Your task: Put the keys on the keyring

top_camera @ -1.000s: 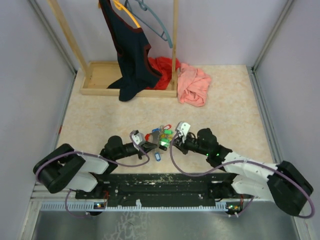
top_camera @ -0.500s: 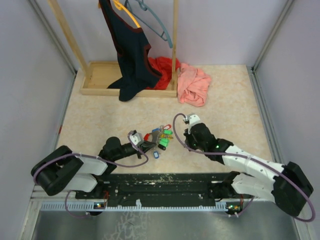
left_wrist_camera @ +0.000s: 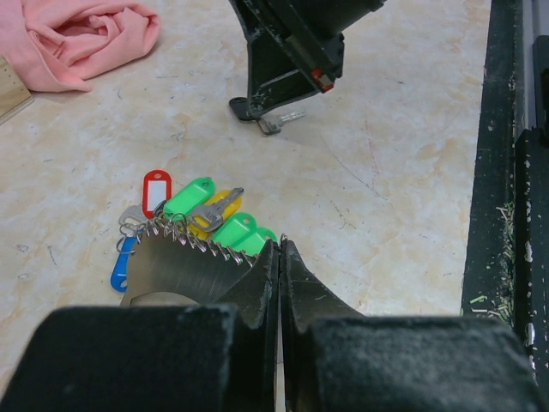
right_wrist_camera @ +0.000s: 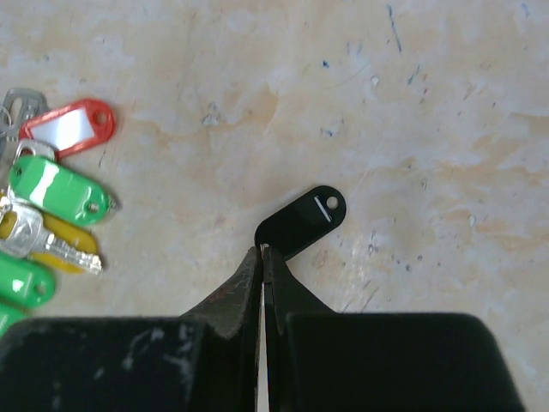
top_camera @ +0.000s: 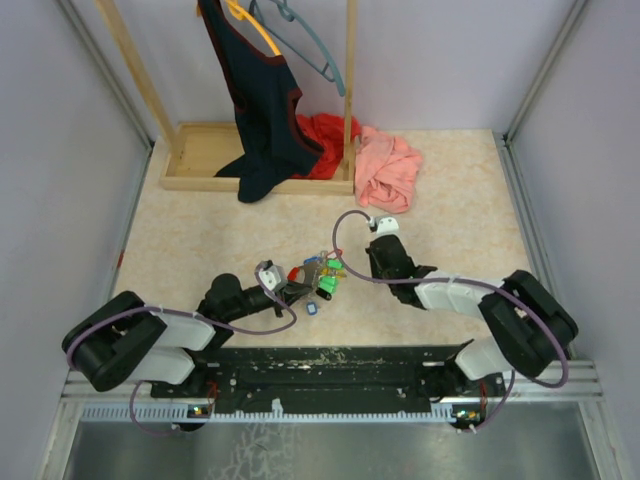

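A bunch of keys with green, yellow, red and blue heads [left_wrist_camera: 202,215] lies on the table in front of my left gripper [left_wrist_camera: 280,244]; it also shows in the top view [top_camera: 326,272] and the right wrist view [right_wrist_camera: 51,215]. My left gripper [top_camera: 298,291] is shut, with a thin wire end at its tips and a grey plate with a wire coil [left_wrist_camera: 184,262] beside them. A red key head shows at its tips from above. My right gripper [right_wrist_camera: 262,251] is shut, close by the dark-headed key [right_wrist_camera: 300,221], right of the bunch [top_camera: 374,268].
One blue-headed key [top_camera: 312,309] lies alone near the front edge. A wooden clothes rack [top_camera: 200,160] with a dark top stands at the back, with red and pink cloths [top_camera: 388,168] beside it. Walls close in both sides.
My right arm has swung away from the bunch to its right and turned its wrist downward. My left gripper drew back slightly one second ago and has held still since.
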You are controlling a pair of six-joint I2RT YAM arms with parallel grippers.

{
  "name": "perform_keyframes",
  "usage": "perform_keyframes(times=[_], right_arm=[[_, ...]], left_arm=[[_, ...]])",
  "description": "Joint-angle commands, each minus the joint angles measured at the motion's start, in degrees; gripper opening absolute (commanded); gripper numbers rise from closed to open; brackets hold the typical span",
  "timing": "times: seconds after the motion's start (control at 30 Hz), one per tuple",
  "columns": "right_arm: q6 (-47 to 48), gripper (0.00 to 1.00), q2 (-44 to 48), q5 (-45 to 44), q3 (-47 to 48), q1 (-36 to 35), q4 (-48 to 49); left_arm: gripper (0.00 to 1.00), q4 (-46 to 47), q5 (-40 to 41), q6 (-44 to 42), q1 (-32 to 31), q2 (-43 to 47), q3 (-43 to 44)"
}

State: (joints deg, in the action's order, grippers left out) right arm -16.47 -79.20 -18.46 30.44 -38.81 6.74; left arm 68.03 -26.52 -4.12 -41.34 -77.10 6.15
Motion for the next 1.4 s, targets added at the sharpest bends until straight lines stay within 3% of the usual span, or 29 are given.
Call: perform_keyframes(times=[0.0, 0.2, 0.33, 0.57, 0.9, 1.17, 1.37], right_arm=[[1.5, 0.0, -3.4, -3.7, -0.4, 1.1, 13.8], [2.1, 0.01, -4.1, -2.2, -1.3, 1.2, 15.9], [4.6, 0.17, 0.3, 2.5, -2.1, 1.2, 14.9], [12.7, 0.33, 7.1, 21.6, -5.2, 1.1, 20.5], [20.3, 0.34, 4.5, 48.5, -10.6, 0.6, 40.5], [21.4, 0.31, -2.2, 53.2, -11.1, -1.7, 51.1], [23.9, 0.3, -6.3, 53.4, -8.8, -2.9, 48.6]], left_arm=[[0.01, 2.9, -0.2, 0.1, 0.4, 0.8, -0.5], [0.01, 3.0, -0.1, 0.2, 0.4, 0.9, -0.6], [0.01, 3.0, -0.3, 0.2, 0.4, 0.9, -0.6], [0.01, 3.2, -0.7, 0.3, 0.4, 0.8, -0.6], [0.01, 4.0, -1.3, 0.2, 0.4, 1.1, -0.9], [0.01, 4.9, -1.8, 0.6, 0.4, 0.6, -1.0], [0.01, 4.9, -1.7, 0.3, 0.4, 1.2, -1.3]])
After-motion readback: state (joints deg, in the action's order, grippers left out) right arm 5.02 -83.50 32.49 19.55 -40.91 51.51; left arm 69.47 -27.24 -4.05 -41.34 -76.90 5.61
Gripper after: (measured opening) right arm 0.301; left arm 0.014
